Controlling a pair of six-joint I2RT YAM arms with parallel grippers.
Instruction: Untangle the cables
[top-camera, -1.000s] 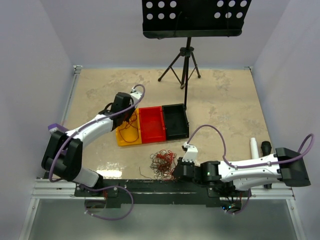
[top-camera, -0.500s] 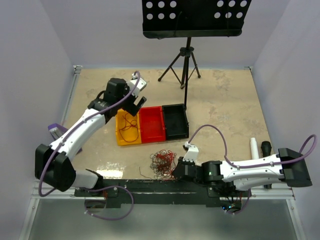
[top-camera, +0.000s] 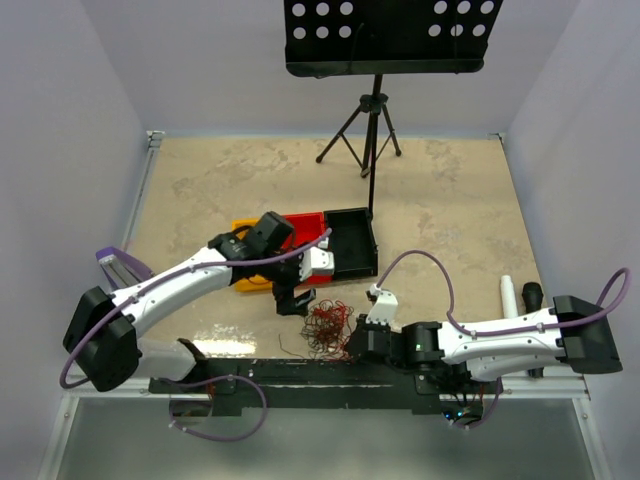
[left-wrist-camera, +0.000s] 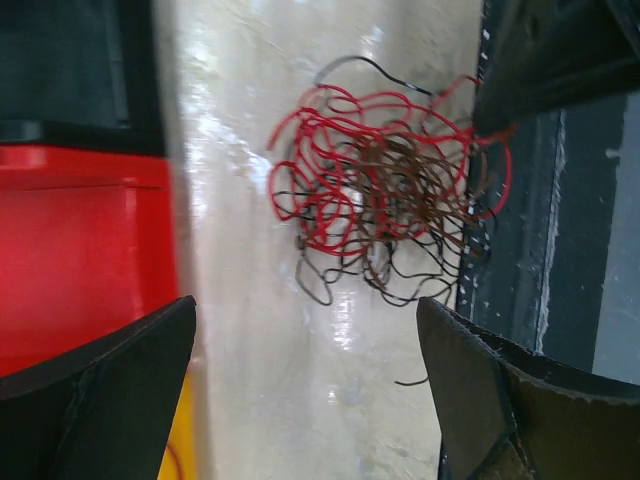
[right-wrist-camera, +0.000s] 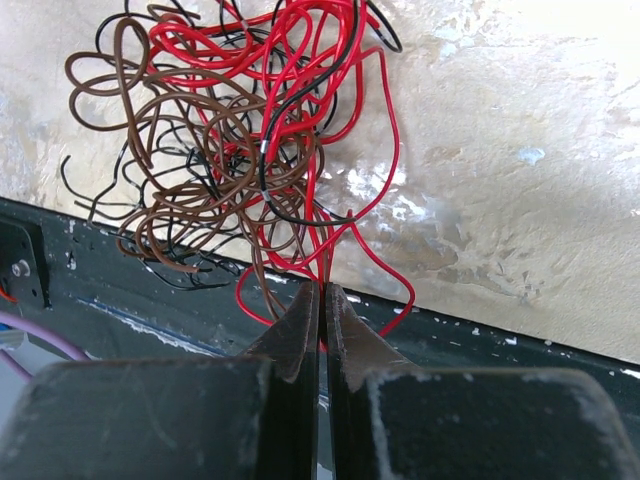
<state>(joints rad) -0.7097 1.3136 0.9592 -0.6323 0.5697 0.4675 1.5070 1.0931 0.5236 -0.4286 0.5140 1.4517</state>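
The cables (top-camera: 326, 328) lie as one tangle of red, brown and black wire near the table's front edge. In the left wrist view the cables (left-wrist-camera: 390, 190) sit ahead of my left gripper (left-wrist-camera: 305, 305), which is open and holds nothing. From above, the left gripper (top-camera: 292, 298) hovers just left of the tangle, in front of the trays. My right gripper (top-camera: 352, 345) is at the tangle's right front. Its jaws (right-wrist-camera: 322, 288) are shut on a few red and brown strands of the cables (right-wrist-camera: 230, 150), over the black front rail.
A yellow tray (top-camera: 248, 278), a red tray (top-camera: 308, 222) and a black tray (top-camera: 352, 240) stand side by side behind the tangle, partly under the left arm. A music stand's tripod (top-camera: 368, 130) is at the back. A white tube (top-camera: 508, 295) and a black one (top-camera: 532, 295) lie right.
My left arm swung from over the yellow tray, forward and right, to beside the tangle, and its jaws went from shut to open. The right arm and tangle have not moved.
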